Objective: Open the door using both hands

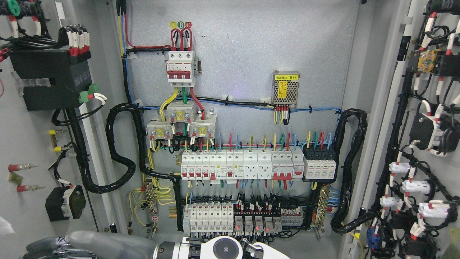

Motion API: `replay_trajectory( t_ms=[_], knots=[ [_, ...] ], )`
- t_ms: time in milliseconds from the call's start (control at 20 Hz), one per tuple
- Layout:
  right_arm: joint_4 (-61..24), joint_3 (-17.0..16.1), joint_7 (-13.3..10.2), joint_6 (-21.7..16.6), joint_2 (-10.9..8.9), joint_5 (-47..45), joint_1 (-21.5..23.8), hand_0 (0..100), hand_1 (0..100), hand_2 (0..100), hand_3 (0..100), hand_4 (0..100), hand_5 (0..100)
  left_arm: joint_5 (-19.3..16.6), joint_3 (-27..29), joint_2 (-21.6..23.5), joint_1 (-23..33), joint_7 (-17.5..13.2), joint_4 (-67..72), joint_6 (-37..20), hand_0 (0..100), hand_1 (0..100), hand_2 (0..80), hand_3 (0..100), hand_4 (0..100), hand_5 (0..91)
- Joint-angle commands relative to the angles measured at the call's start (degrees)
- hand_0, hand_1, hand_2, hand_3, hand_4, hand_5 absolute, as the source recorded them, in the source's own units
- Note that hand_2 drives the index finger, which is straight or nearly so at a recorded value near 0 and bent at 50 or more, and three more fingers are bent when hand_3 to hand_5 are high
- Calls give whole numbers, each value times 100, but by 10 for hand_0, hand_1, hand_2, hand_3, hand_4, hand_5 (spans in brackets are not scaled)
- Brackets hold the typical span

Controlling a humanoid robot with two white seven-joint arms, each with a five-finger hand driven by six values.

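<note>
The electrical cabinet stands open. Its left door (36, 144) is swung out at the picture's left, with a black meter box and cables on its inner side. Its right door (431, 144) is swung out at the right, covered in wired parts. A grey robot hand (48, 247) shows at the bottom left, low in front of the left door's lower edge. Its grey forearm (115, 246) runs right to a white wrist joint (224, 249) at the bottom centre. The bottom edge cuts the arm off, so I cannot tell from which side it comes. No other hand shows.
The cabinet back panel (244, 54) carries a red-lever main breaker (180, 68), rows of white breakers (240, 165), a small power supply (286, 88) and lower terminal rows (244, 216). Black cable looms (120, 151) hang at both sides of the opening.
</note>
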Motion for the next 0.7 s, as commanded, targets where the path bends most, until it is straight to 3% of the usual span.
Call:
replay_trajectory(
  t_ms=[0,250,350,451,651],
  knots=[
    [82,61,-14,2,-1,-21,-62,218,0,0,0,0,0,-3,0,115,71,-24,-798,11,296,0,27,27,37,0],
    [-225,-149,-31,-200,-1,66,279,218,0,0,0,0,0,-3,0,124,115,-24,-807,20,296,0,27,27,37,0],
    [-313,-272,-180,-209,-1,416,429,218,0,0,0,0,0,-3,0,124,115,-24,-816,11,296,0,27,27,38,0],
    [-287,-544,-374,-244,-1,839,622,218,0,0,0,0,0,-3,0,124,115,-24,-825,11,296,0,27,27,38,0],
    [-514,-1177,-392,-341,-1,902,904,218,0,0,0,0,0,-12,0,124,132,-24,-834,11,296,0,27,27,38,0]
  ],
)
